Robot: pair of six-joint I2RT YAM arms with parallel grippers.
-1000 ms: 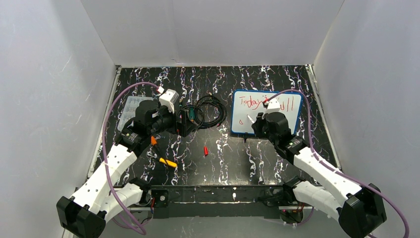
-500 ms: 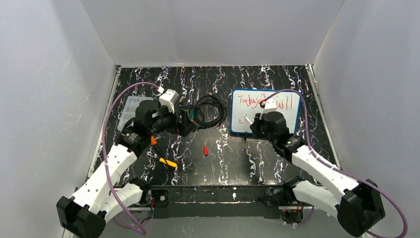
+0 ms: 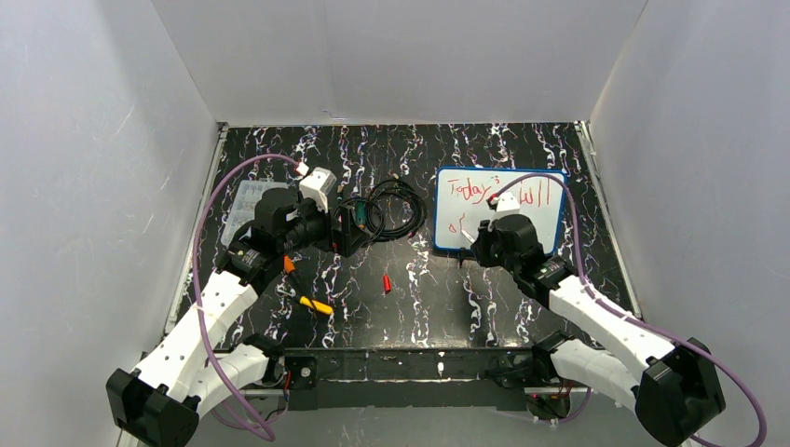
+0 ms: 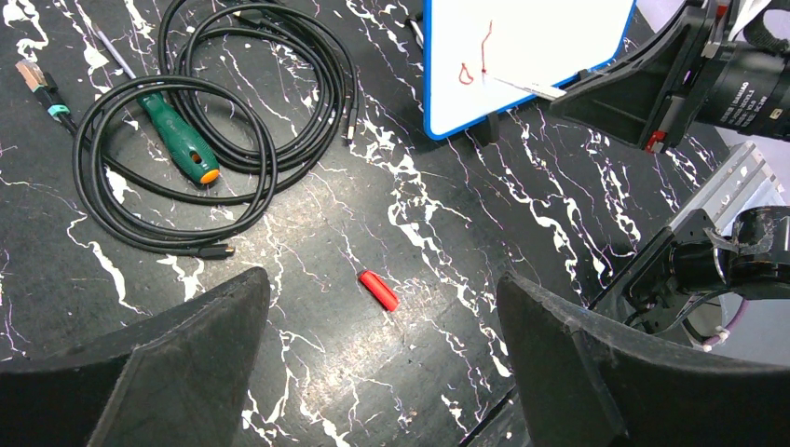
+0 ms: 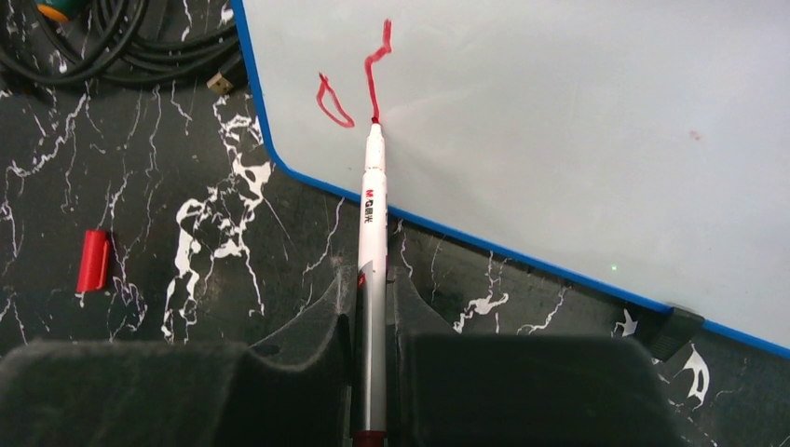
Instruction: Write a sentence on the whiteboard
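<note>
Right pincer (image 5: 373,284), clenched on the marker (image 5: 374,209), is finishing a 2nd stroke (image 5: 376,65) at the whiteboard's (image 5: 578,121) near-left corner. The sentence's (image 3: 471,191) line 2 is growing. Left pincer (image 4: 382,326) is idling, released.

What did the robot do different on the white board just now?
The right gripper, shut on the marker, slid a little left and nearer along the whiteboard, adding a new red stroke beside the small loop. The left gripper, cable and red cap stayed put.

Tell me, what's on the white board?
There's red writing starting "Today's" on the whiteboard, with the marker tip touching. The right gripper covers part of the lower board.
</note>
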